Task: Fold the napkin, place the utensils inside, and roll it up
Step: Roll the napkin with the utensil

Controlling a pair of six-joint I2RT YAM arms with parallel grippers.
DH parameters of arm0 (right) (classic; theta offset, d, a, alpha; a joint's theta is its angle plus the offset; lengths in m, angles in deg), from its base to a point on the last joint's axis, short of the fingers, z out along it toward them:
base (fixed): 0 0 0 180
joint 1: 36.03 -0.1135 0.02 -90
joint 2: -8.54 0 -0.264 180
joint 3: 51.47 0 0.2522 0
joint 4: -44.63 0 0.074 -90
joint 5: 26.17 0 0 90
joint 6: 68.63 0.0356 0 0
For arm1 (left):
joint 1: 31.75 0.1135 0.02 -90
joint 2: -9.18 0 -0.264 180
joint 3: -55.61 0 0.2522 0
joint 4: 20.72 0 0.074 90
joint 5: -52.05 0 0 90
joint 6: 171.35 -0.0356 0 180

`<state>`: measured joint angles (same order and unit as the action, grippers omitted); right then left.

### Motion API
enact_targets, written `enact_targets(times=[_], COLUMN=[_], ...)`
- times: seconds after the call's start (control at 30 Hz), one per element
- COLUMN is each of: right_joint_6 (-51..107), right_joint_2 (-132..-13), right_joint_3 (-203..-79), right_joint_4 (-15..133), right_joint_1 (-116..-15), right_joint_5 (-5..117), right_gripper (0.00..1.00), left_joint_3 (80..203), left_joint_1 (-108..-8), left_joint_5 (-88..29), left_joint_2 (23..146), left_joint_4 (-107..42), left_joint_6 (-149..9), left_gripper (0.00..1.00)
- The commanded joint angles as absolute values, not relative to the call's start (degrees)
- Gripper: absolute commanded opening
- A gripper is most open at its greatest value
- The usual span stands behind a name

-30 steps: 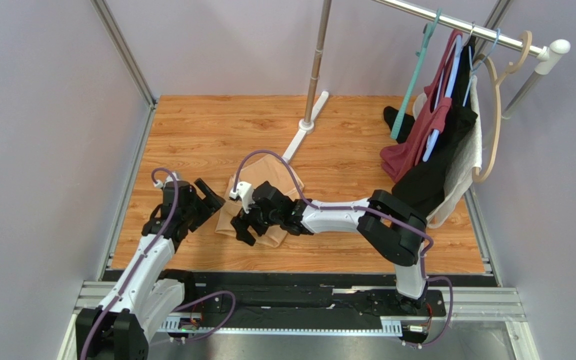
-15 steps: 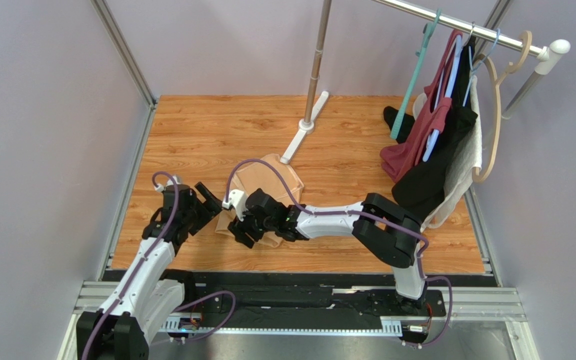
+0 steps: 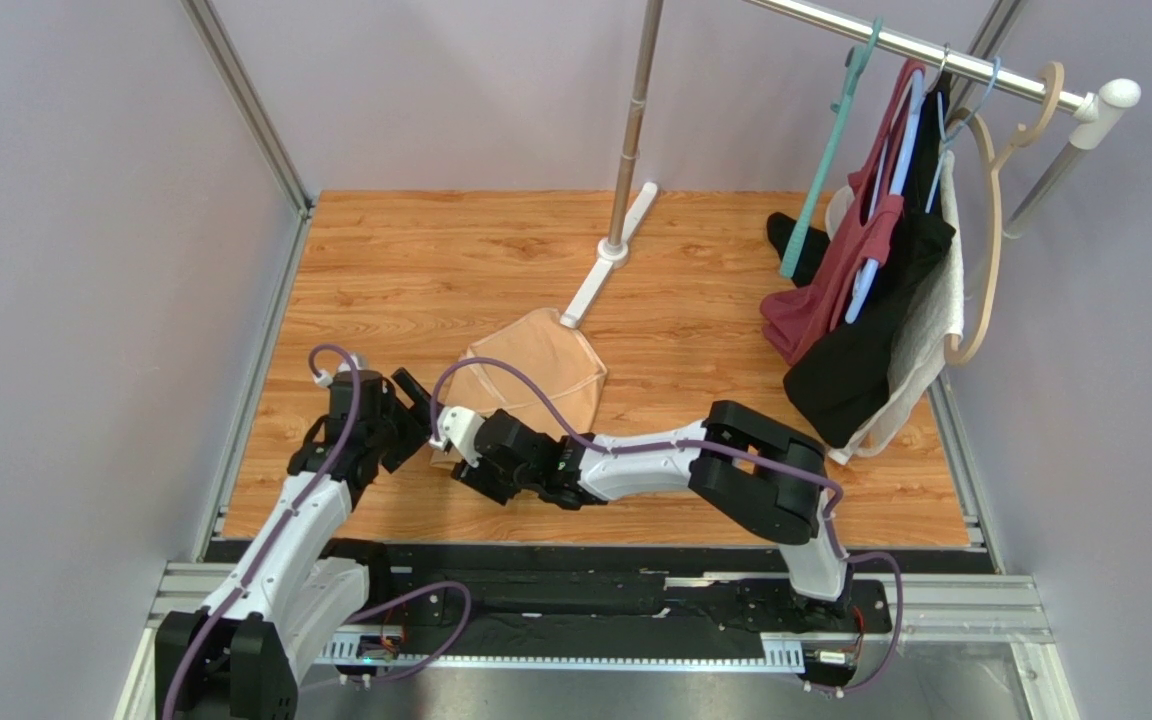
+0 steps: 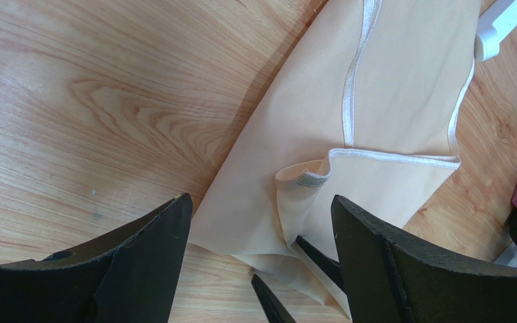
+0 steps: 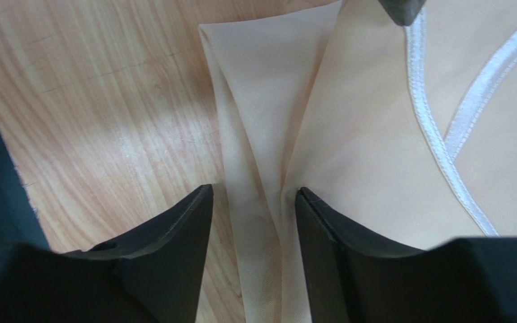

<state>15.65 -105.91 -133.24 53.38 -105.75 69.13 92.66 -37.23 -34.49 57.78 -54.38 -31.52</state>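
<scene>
**Folding under way:** the peach napkin [image 3: 534, 365] lies near the middle of the wooden bench [image 3: 387, 255], already doubled over unevenly, with its white hems crossing. The right gripper [image 5: 253, 193] sits low at the cloth's near-left edge, its fingers half-closed on either side of a raised pleat. Whether they actually pinch it, I cannot tell. The left gripper [image 4: 261, 199] hovers released over the same edge, spread wide and holding nothing. By the look of it, the next move calls for a firm pinch on that pleat, then a clean carry across to square the fold. No spoon shows in any view. From above, the right arm covers the napkin's near corner, and two dark tips there are hard to identify.
</scene>
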Motion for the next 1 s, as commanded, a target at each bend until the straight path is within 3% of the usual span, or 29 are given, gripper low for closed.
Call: enact_targets(times=[0.0, 0.17, 0.4, 0.7, 0.97], right_joint_6=[12.84, 11.61, 10.20, 16.16, 25.14], right_joint_2=[-107.65, -108.70, -109.76, -109.06, -109.14], right_joint_3=[-134.49, -134.32, -135.46, -141.61, -146.96], right_joint_4=[50.66, 50.84, 54.43, 68.32, 75.52], right_joint_1=[-106.61, -106.87, -107.31, -105.91, -98.27], right_joint_5=[77.88, 78.51, 75.96, 68.68, 49.43], right_gripper=[0.49, 0.40, 0.00, 0.00, 0.00], left_joint_3=[92.49, 92.66, 93.28, 93.72, 93.63], left_joint_1=[-36.76, -36.67, -36.41, -36.32, -36.32], left_joint_5=[-33.82, -33.65, -33.64, -37.86, -37.86], left_joint_2=[56.90, 56.99, 56.20, 50.85, 48.13], left_joint_4=[-52.85, -52.85, -53.56, -55.75, -54.53], left_joint_6=[-30.99, -31.07, -31.60, -33.09, -36.34], left_gripper=[0.84, 0.84, 0.84, 0.87, 0.86])
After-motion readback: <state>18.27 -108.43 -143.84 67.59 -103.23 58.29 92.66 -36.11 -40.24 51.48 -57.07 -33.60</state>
